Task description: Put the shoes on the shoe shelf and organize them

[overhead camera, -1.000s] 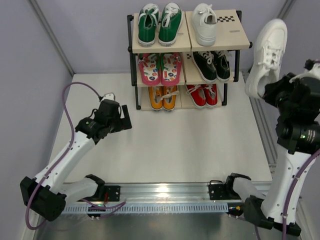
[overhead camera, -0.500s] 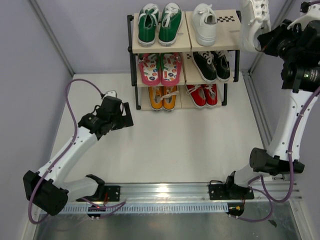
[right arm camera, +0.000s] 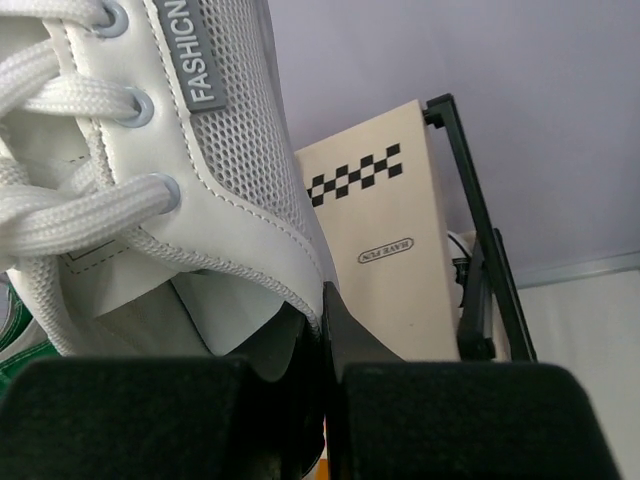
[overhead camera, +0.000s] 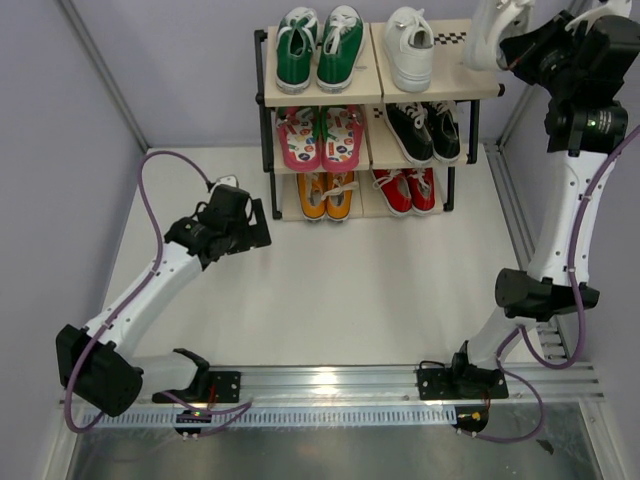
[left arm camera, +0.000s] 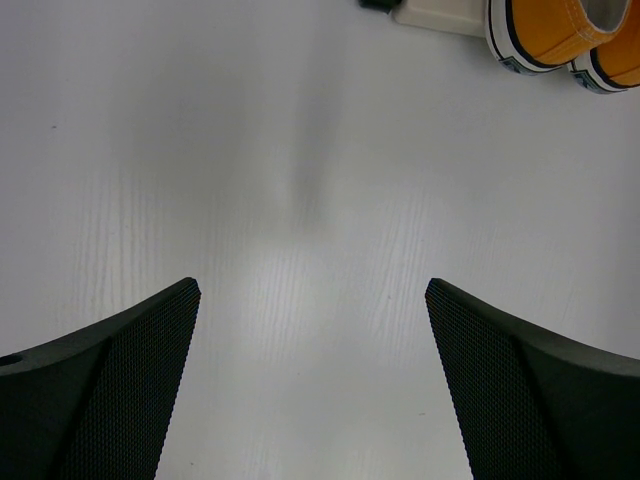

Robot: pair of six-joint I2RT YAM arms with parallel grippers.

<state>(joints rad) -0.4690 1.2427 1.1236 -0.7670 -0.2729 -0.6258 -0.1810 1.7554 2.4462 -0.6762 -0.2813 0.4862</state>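
My left claw hangs low over the pale wood-grain table, jaws spread wide with nothing between them. I judge it is parked there to stay out of the way.

Past it stands the three-tier black-framed shoe shelf with beige boards. The orange canvas sneakers with white laces share the bottom tier with a pair of red sneakers. The pink flip-flops with dotted insoles sit beside black sneakers on the middle tier. Up top, green canvas sneakers fill the left half, and one plain white sneaker sits on the right board.

Furthest off, my right claw is clamped tight on the collar of the second white mesh-sided sneaker. It holds that shoe in the air just right of the top board's checker-strip end — raised so the sole can clear the frame, I reckon.

The free slot is narrow, between the placed white sneaker and the black corner post — both could catch the shoe coming down.
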